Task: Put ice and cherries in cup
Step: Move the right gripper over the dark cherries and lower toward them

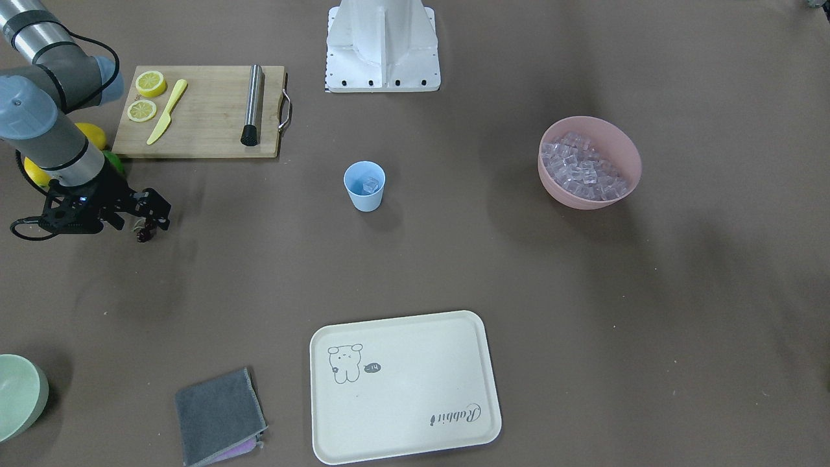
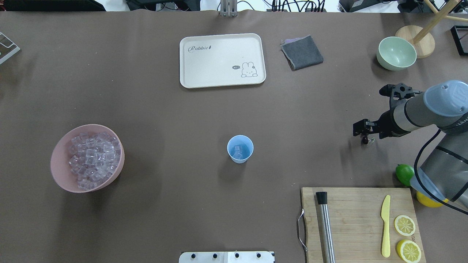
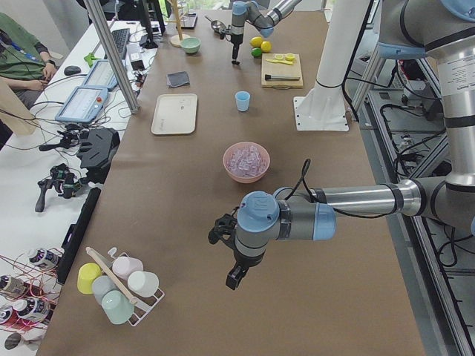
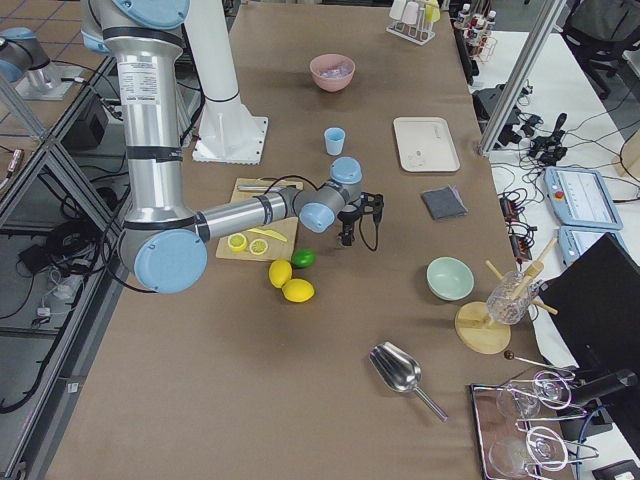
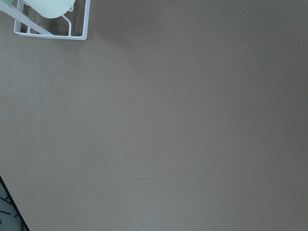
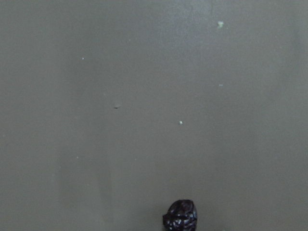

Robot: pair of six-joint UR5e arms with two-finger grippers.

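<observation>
Right gripper [image 2: 362, 133] is closing on the cherries [image 2: 364, 140] at the bench's [image 2: 153, 109] right end; whether the left gripper's [image 3: 232, 279] jaws are spread cannot be told.

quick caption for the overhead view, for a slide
Right gripper is closing on the cherries; the cup already contains ice.

Surface [image 1: 583, 311] plain dull brown; cup [image 1: 364, 186] light blue, ice [image 1: 583, 168] clear with a faint lilac tint, its bowl [image 1: 577, 198] pink, cherries [image 1: 144, 232] dark red, near black, my right end effector [image 1: 148, 222] black. Tray [image 1: 421, 383] cream with a dark line-drawn animal and the script "Rabbit"; cloth [image 1: 217, 412] grey with a purple edge, second bowl [image 1: 16, 395] pale green. Board [image 1: 207, 117] pale wood grain, lemon slices [image 1: 150, 83] and knife [image 1: 167, 111] yellow, rod [image 1: 253, 97] steel with a black tip, lime [image 2: 404, 174] green.
</observation>
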